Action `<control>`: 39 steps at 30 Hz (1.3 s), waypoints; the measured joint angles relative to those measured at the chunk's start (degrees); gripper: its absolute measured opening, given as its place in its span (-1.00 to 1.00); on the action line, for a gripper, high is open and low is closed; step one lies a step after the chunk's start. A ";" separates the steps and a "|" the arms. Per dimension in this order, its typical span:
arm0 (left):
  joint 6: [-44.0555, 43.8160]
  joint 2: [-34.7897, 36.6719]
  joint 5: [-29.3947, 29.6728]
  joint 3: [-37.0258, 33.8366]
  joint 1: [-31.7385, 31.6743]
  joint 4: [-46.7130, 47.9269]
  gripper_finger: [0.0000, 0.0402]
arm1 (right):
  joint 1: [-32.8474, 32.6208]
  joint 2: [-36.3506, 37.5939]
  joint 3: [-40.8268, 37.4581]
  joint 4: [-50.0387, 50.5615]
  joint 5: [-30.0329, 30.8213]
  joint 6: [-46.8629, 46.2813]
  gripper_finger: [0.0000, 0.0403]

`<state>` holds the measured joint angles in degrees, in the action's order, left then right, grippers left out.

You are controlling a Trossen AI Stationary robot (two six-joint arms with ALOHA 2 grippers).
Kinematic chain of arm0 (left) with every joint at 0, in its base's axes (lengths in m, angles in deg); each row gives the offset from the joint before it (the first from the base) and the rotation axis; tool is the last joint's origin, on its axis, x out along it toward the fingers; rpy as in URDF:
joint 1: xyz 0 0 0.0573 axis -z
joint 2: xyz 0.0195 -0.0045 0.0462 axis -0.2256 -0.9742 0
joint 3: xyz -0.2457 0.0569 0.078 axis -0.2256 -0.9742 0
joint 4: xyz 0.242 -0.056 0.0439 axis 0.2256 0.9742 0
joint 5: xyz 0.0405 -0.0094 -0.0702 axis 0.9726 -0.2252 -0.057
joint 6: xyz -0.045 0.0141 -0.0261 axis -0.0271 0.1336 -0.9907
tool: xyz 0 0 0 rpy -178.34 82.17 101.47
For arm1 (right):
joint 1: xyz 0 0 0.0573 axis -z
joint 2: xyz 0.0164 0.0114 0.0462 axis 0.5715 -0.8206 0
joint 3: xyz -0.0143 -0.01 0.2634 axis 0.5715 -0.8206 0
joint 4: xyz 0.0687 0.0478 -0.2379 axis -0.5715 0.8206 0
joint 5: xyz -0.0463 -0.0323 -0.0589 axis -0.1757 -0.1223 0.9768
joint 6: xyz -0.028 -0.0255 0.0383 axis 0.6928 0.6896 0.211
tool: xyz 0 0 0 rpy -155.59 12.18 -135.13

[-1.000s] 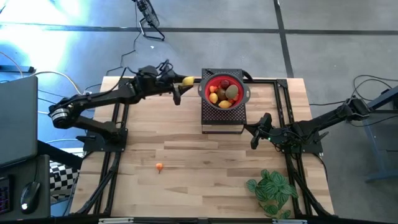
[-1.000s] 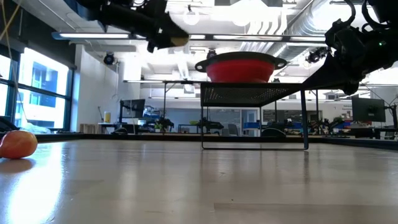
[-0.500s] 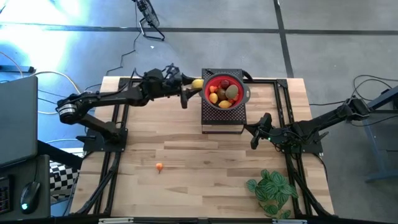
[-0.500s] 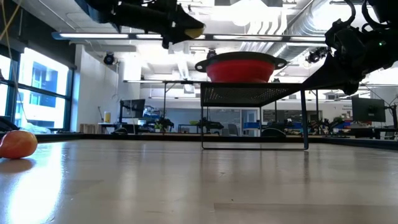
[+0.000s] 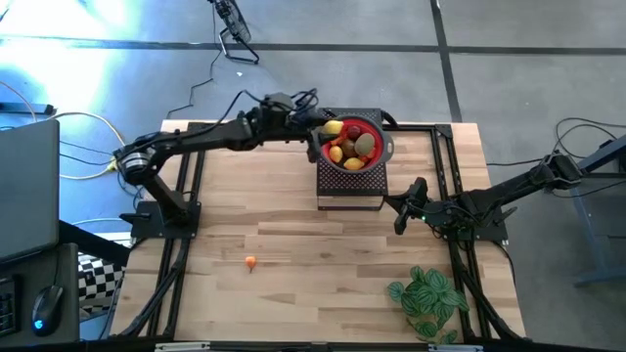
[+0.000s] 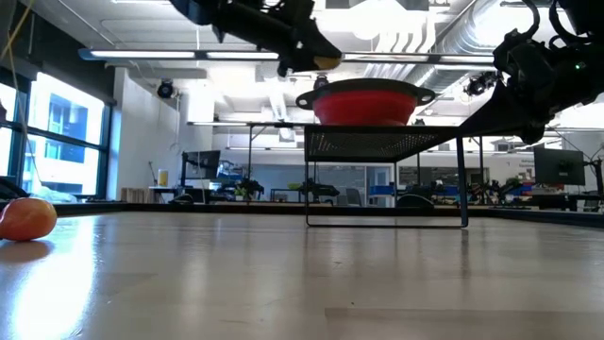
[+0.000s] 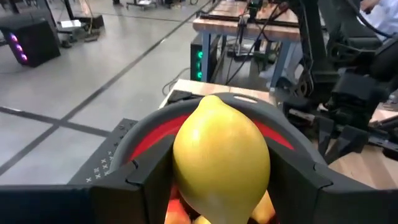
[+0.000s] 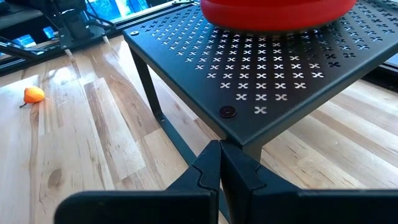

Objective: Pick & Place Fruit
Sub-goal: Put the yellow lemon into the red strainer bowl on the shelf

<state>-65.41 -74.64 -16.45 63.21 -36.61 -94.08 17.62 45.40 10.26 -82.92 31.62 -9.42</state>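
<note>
Wooden table (image 5: 293, 225), left jaws (image 5: 328, 129) clamping lemon (image 7: 221, 155) over red bowl (image 5: 378, 127).

The bowl's (image 5: 353, 143) mouth is blocked by the left claw (image 5: 328, 128) and piled fruit (image 5: 354, 147). Open bench (image 5: 293, 235) is left around one orange (image 5: 250, 261); a plant (image 5: 427, 299) occupies a corner.

A yellow lemon (image 7: 221, 158) sits between the black fingers of the left gripper (image 7: 221, 186). Beneath that gripper, the bowl (image 5: 375, 130) is bright red and holds fruit (image 5: 352, 147) in yellow, orange, dark red and brownish green. The stand (image 8: 267, 81) under it is black metal, punched with a pattern of small crosses. The counter (image 5: 293, 230) is pale wood in striped planks. Well away from both grippers lies a small orange fruit (image 5: 250, 261). Near the black right gripper (image 5: 403, 210), the plant (image 5: 427, 298) shows green leaves with paler veins.
</note>
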 joint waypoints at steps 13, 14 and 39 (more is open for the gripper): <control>0.15 -7.41 0.22 4.88 -0.02 1.90 0.01 | 0.02 0.00 0.00 0.29 0.02 0.02 -0.99; 0.00 -7.79 0.66 4.88 -0.02 1.94 0.01 | 0.02 0.00 0.00 0.29 0.01 0.02 -0.99; -0.75 -8.43 3.87 4.86 1.91 5.91 0.01 | 0.02 0.00 0.00 0.33 0.02 0.02 -0.99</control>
<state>-66.16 -83.07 -12.58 68.08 -34.70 -88.17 17.64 45.40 10.26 -82.59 31.64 -9.40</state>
